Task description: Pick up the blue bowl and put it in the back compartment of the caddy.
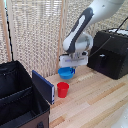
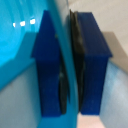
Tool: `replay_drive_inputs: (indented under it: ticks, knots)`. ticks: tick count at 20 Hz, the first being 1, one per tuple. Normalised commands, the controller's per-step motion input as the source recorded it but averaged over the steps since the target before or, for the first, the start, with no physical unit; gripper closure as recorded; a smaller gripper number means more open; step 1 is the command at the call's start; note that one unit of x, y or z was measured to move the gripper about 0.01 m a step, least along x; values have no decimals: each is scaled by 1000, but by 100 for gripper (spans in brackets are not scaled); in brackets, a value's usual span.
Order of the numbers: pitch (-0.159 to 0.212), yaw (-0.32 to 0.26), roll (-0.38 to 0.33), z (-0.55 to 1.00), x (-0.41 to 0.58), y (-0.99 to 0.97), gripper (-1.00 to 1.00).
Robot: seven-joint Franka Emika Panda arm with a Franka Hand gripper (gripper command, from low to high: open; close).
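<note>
In the exterior view the blue bowl [image 1: 66, 74] hangs under my gripper [image 1: 68, 66], just behind the small red cup [image 1: 62, 89] and seemingly a little off the wooden table. From the wrist, two dark-blue fingers [image 2: 93, 60] are shut on the bowl's thin rim, and the bright-blue bowl wall [image 2: 15, 50] fills one side of the picture. The black caddy [image 1: 10, 102] stands at the exterior view's left with a separate blue book-like object beside it. Its back compartment [image 1: 12, 79] is open on top and looks dark inside. The gripper is to the exterior view's right of the caddy.
A black boxy appliance [image 1: 111, 52] with a cable stands at the exterior view's right rear. A reed blind backs the scene. The light wooden table [image 1: 95, 105] shows bare boards toward the exterior view's lower right.
</note>
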Motion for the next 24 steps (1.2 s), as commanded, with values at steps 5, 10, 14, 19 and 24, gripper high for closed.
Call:
replay_drive_inputs:
  ticks: [5,10,14,19,24]
  knots:
    - [56,0,24,986,226,314,100]
    - [98,7,84,829,187,507,100]
    - [95,25,103,766,86,720,100]
    - [47,3,119,736,8,785,100]
    - [5,0,60,542,8,865,100]
